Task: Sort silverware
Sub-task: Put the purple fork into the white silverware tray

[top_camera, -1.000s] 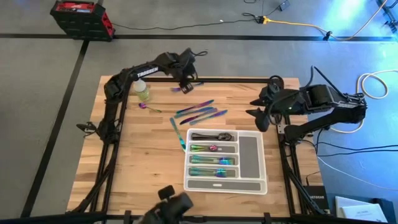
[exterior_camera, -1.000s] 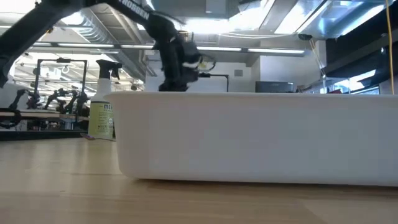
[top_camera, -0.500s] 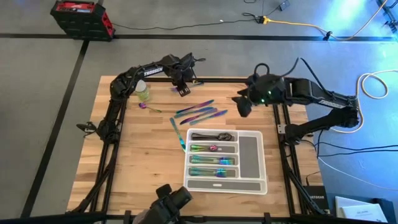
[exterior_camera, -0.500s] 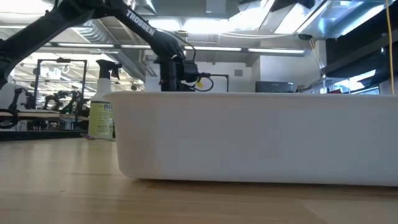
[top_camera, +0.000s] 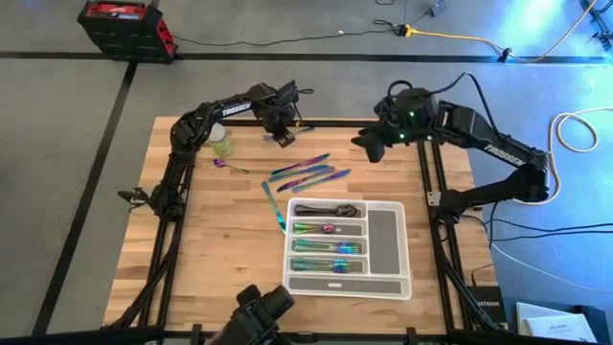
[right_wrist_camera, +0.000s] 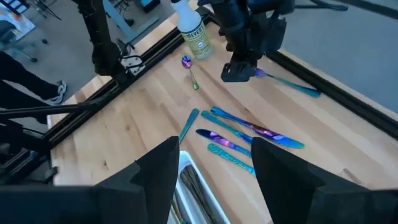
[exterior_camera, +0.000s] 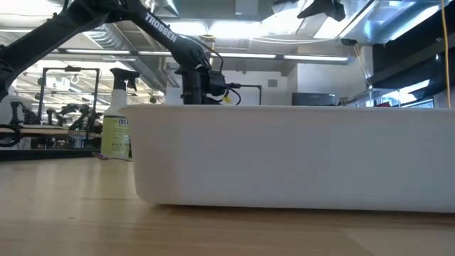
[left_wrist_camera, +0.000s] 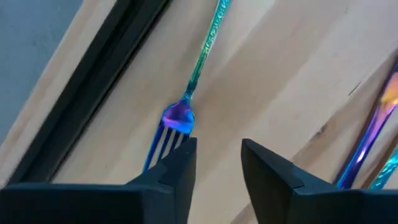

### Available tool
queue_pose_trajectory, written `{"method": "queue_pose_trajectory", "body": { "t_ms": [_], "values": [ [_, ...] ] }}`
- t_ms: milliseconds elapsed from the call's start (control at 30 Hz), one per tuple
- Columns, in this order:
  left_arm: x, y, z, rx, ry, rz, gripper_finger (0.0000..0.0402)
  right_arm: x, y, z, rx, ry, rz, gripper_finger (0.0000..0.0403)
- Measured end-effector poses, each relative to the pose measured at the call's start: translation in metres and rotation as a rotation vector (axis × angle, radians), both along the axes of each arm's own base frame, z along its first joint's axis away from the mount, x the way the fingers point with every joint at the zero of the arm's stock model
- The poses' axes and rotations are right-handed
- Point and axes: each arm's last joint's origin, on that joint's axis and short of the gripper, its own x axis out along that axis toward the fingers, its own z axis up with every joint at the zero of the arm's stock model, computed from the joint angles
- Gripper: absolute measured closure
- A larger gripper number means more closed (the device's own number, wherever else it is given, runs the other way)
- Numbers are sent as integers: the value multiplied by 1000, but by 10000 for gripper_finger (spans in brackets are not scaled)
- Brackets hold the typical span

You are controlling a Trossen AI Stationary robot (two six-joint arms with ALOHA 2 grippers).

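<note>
The tray [top_camera: 386, 233] held several sorted pieces. The left gripper [left_wrist_camera: 217, 163], jaws parted and empty, hung just beside a fork [left_wrist_camera: 177, 121] (others lay nearby); the right gripper [top_camera: 367, 147] waited open above the table.

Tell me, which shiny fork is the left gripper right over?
The fork by the table's far edge, apart from the others; the left gripper hovers open over it.

Your wooden desk [top_camera: 211, 249] carries a white compartment tray [top_camera: 386, 233] near its middle, a yellow-green spray bottle [top_camera: 221, 142] at the far left, and loose iridescent silverware [top_camera: 305, 173] between them (one fork [left_wrist_camera: 171, 127] lies by the black edge rail [left_wrist_camera: 93, 93]).
</note>
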Motion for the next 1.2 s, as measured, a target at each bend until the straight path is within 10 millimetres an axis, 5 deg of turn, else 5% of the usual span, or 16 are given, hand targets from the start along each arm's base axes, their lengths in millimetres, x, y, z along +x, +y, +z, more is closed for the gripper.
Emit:
{"method": "queue_pose_trajectory", "body": {
  "t_ms": [300,600,933,1200],
  "values": [
    [9,16,4,197,-63,-122,227,0,0,0,31,-12,58,217],
    [-9,25,-22,54,37,-203,247,-1,0,0,32,-11,64,217],
    [6,18,-23,84,-14,-258,249,-2,1,-2,41,13,64,217],
    [12,21,-41,103,1,-204,249,-2,1,-2,43,16,64,217]
  ]
}}
